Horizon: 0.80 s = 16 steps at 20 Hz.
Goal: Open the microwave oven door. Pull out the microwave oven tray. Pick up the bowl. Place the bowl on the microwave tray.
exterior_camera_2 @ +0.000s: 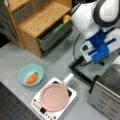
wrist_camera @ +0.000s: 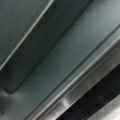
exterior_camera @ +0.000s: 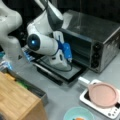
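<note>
The microwave oven (exterior_camera: pixel 100 37) stands at a front view's upper right, with its corner also showing in a front view (exterior_camera_2: pixel 107 95). The microwave oven door (exterior_camera: pixel 62 73) lies open and flat in front of it. My gripper (exterior_camera: pixel 68 58) hangs over the open door at the oven's mouth, its fingers hidden behind the blue and white hand (exterior_camera_2: pixel 98 50). A flat grey metal surface with a low rim, seemingly the microwave oven tray (wrist_camera: pixel 75 50), fills the wrist view. The teal bowl (exterior_camera_2: pixel 31 74) with orange food sits on the table, apart from the gripper, and shows at a front view's bottom edge (exterior_camera: pixel 78 113).
A pink pan (exterior_camera: pixel 103 94) rests on a white square appliance (exterior_camera: pixel 110 111) beside the bowl. A wooden cabinet (exterior_camera_2: pixel 42 20) with an open grey drawer (exterior_camera_2: pixel 53 35) stands behind. The arm's white links (exterior_camera: pixel 10 30) rise at a front view's left.
</note>
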Available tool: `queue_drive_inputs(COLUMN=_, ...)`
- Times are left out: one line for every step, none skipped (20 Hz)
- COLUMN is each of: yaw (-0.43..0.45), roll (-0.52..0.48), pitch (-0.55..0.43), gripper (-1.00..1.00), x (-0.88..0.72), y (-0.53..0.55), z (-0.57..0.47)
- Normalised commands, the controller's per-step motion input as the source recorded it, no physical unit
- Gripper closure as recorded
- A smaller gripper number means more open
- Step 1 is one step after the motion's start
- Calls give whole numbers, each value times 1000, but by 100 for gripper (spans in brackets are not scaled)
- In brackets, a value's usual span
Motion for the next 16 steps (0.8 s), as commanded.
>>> queue_drive_inputs(yaw=-107, roll=120, pitch=-2, gripper=-100, x=113, y=117, z=-29)
queue_drive_inputs(yaw=-107, roll=149, pitch=-7, gripper=-100, x=114, y=126, z=-35)
queue_drive_inputs(yaw=-103, roll=155, pitch=-18, gripper=-100, x=115, y=138, z=-47)
queue_drive_inputs(yaw=-100, roll=153, pitch=-21, gripper=-100, x=114, y=139, z=-55)
queue_drive_inputs(yaw=-90, roll=144, pitch=-30, gripper=-100, x=113, y=143, z=-62)
queue_drive_inputs(yaw=-73, roll=125, pitch=-46, gripper=-100, x=113, y=143, z=-61)
queue_drive_inputs(yaw=-65, roll=115, pitch=-52, gripper=-100, x=111, y=119, z=-60)
queue_drive_inputs(yaw=-59, roll=108, pitch=-58, gripper=-100, x=113, y=119, z=-56)
queue_drive_inputs(yaw=-55, roll=103, pitch=-61, gripper=-100, x=114, y=123, z=-53)
queue_drive_inputs(yaw=-52, roll=98, pitch=-67, gripper=-100, x=116, y=120, z=-54)
queue_drive_inputs(yaw=-47, roll=89, pitch=-70, gripper=-100, x=114, y=113, z=-53)
queue_drive_inputs(yaw=-37, roll=77, pitch=-78, gripper=-100, x=114, y=104, z=-58)
queue_drive_inputs(yaw=-33, roll=73, pitch=-81, gripper=-100, x=113, y=93, z=-60)
queue_drive_inputs(yaw=-30, roll=61, pitch=-86, gripper=-100, x=114, y=82, z=-68)
queue_drive_inputs(yaw=-29, roll=52, pitch=-89, gripper=-100, x=116, y=78, z=-72)
queue_drive_inputs(yaw=-31, roll=54, pitch=-93, gripper=-100, x=118, y=79, z=-76)
